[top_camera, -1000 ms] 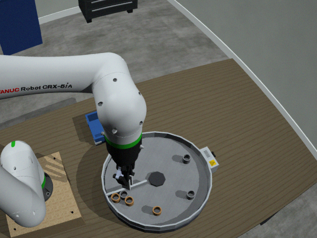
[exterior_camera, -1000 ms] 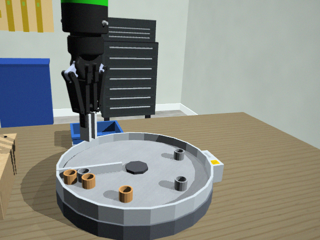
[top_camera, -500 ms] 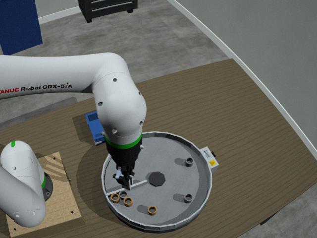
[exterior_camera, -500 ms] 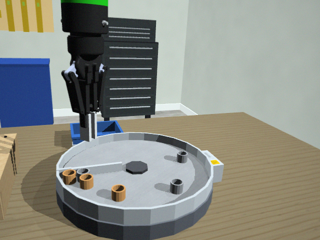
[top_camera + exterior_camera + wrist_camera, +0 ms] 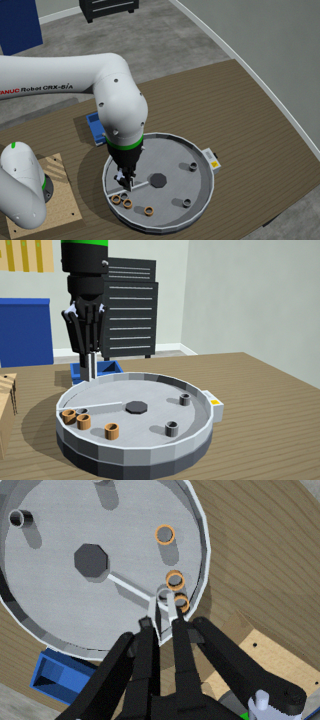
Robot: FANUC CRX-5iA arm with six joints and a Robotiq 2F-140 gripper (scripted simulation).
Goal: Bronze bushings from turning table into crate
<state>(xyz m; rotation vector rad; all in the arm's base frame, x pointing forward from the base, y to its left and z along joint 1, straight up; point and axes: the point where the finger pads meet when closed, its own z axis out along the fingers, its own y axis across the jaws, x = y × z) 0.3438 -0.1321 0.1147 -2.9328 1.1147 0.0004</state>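
- Hovering above the white bar (image 5: pixel 140 184) (image 5: pixel 108 408) (image 5: pixel 130 586), the gripper (image 5: pixel 131 185) (image 5: pixel 89 377) (image 5: pixel 163 604) stood nearly closed, empty.
- Gripping bronze probably called for wider fingers, clear of the steel bushing (image 5: pixel 124 193) (image 5: pixel 82 409) (image 5: pixel 159 591) beside the bar.
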